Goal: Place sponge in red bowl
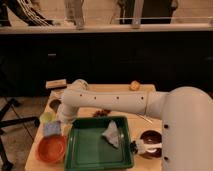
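Sponge [51, 129] hangs just above the red bowl [51, 148], beside the green tray [80, 161]. My gripper [56, 122] is clamped on its upper edge. Judged light, soft, compressible; a grip across the short sides suits it.

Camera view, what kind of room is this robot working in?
Probably a robotics lab or workshop: a wooden table before a black partition under a metal rail, holding bowls and a green tray. The shut pincer sits above the sponge, near the red bowl.
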